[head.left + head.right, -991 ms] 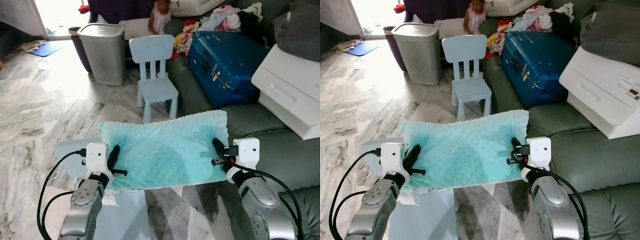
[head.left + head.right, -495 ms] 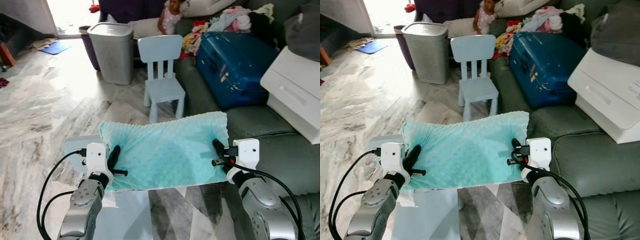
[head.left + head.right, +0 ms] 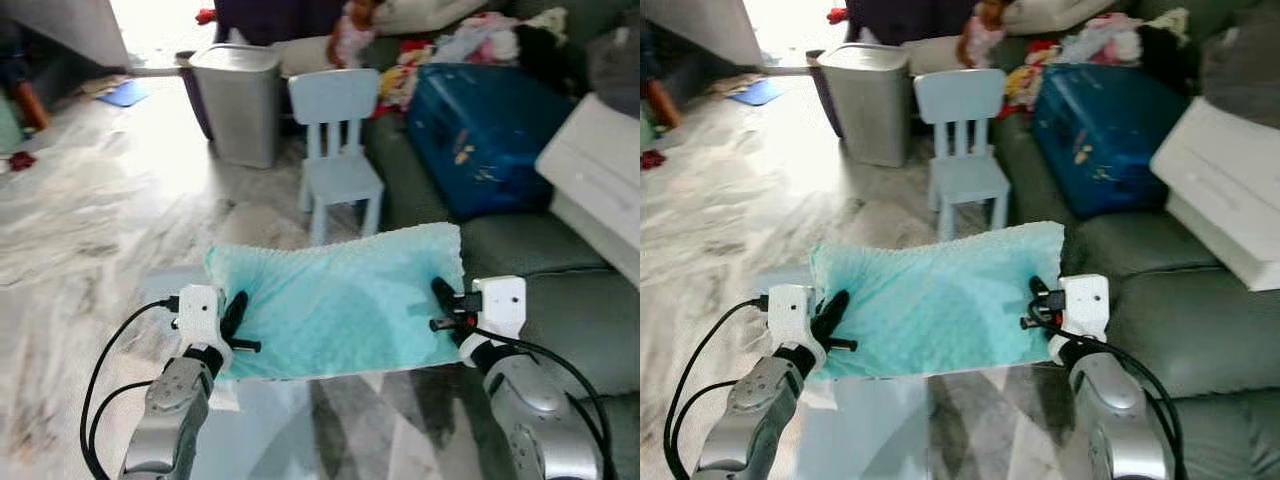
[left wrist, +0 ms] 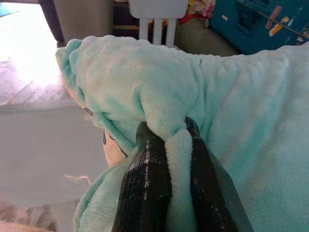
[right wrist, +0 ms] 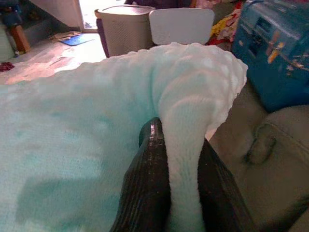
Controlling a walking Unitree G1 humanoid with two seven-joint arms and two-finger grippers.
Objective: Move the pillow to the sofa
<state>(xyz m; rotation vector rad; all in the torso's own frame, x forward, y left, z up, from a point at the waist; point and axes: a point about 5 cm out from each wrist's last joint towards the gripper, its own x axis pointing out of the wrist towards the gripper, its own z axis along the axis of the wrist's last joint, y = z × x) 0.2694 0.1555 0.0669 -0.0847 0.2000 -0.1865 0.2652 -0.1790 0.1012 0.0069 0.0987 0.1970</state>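
Both head views were blurred, so the heap of clothes [image 3: 470, 45] on the sofa [image 3: 560, 290] could not be told piece by piece, and a person [image 3: 355, 30] behind the small chair [image 3: 338, 150] was cut by the top edge. The white box [image 3: 600, 170] was cut off by the right edge, and the marks on the blue suitcase [image 3: 480, 120] were too small to read. The fingertips of the left gripper [image 4: 166, 133] and the right gripper [image 5: 181, 128] were buried in folds of the pillow [image 3: 340, 300].
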